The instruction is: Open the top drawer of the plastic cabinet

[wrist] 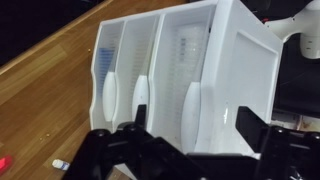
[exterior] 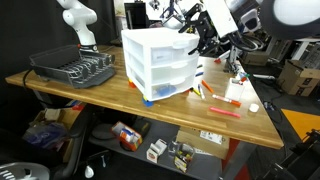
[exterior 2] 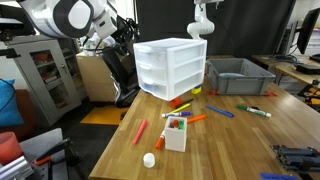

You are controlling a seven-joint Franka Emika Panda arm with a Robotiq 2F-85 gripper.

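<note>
The white plastic cabinet point(exterior: 158, 62) with three drawers stands on the wooden table and shows in both exterior views point(exterior 2: 170, 68). All its drawers look shut. My gripper point(exterior: 208, 42) hovers just off the cabinet's front, level with the top drawer, and also shows in an exterior view point(exterior 2: 128, 35). In the wrist view the picture is turned, so the drawers stand side by side. The top drawer's handle point(wrist: 190, 105) lies between my open black fingers point(wrist: 192, 128). The fingers do not touch it and hold nothing.
A black dish rack point(exterior: 75, 68) sits at one end of the table and a grey bin point(exterior 2: 240, 78) behind the cabinet. Markers point(exterior 2: 212, 111), a small white box of crayons point(exterior 2: 175, 133) and a white cap point(exterior 2: 149, 159) lie on the table in front. A white arm point(exterior 2: 200, 20) stands at the back.
</note>
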